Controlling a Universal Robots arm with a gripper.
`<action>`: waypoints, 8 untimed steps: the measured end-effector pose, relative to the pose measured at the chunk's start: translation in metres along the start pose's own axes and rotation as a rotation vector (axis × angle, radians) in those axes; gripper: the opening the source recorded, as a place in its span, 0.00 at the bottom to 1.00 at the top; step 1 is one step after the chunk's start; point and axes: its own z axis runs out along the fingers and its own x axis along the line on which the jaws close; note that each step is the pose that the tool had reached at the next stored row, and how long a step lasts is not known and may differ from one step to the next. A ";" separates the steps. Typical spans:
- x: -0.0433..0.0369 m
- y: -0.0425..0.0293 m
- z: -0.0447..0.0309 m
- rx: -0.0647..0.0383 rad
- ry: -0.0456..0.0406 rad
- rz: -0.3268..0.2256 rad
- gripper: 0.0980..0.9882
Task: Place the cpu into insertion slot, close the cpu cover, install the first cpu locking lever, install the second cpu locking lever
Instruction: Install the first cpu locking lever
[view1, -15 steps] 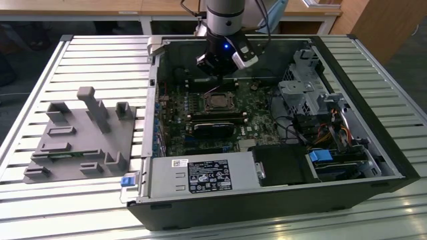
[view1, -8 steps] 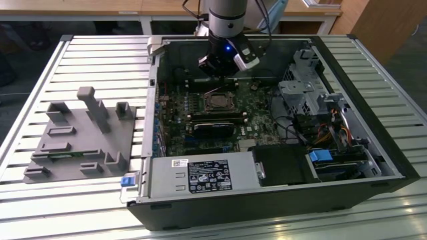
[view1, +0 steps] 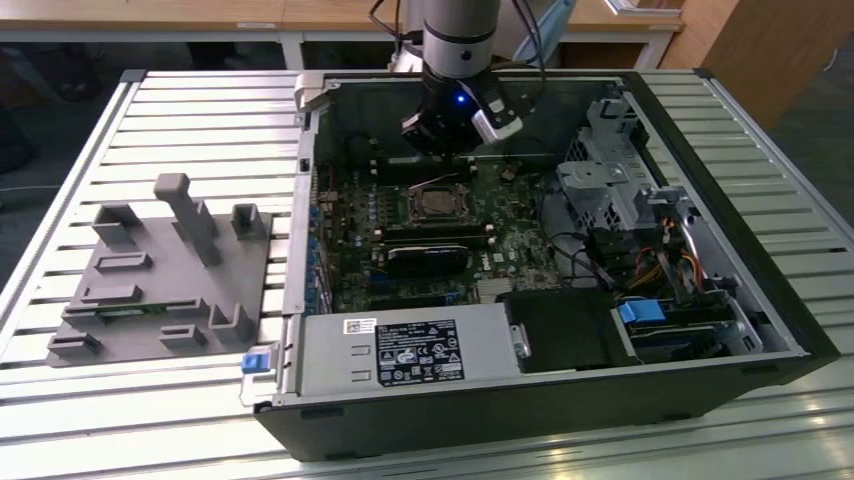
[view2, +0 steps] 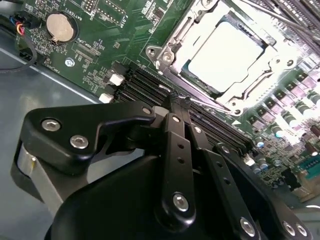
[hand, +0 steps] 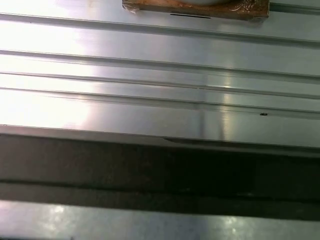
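Ribbed aluminium table (view1: 160, 120) carrying your open computer case (view1: 747, 290), with wooden furniture (view1: 747, 50) behind it.

Your gripper (view1: 451, 140) hangs inside the case, just above the green motherboard (view1: 400, 215) and close to the insertion slot (view1: 435, 201). In the second wrist view the black fingers (view2: 179, 107) sit pressed together with nothing between them. Beyond them the cpu (view2: 226, 56) lies flat in the insertion slot, and the cpu cover (view2: 172, 47) frames it, though glare washes out the chip's top and you cannot tell how the levers sit. A grey fixture block (view1: 160, 275) rests on the table toward the exterior view's left. Bare slats (hand: 160, 90) and a dark edge show in the first wrist view.
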 end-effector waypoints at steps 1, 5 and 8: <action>-0.0001 -0.0001 0.0010 0.000 0.0000 0.000 0.01; -0.0001 -0.0002 0.0022 0.000 0.0001 0.001 0.01; -0.0001 -0.0012 0.0022 0.000 -0.0002 0.002 0.01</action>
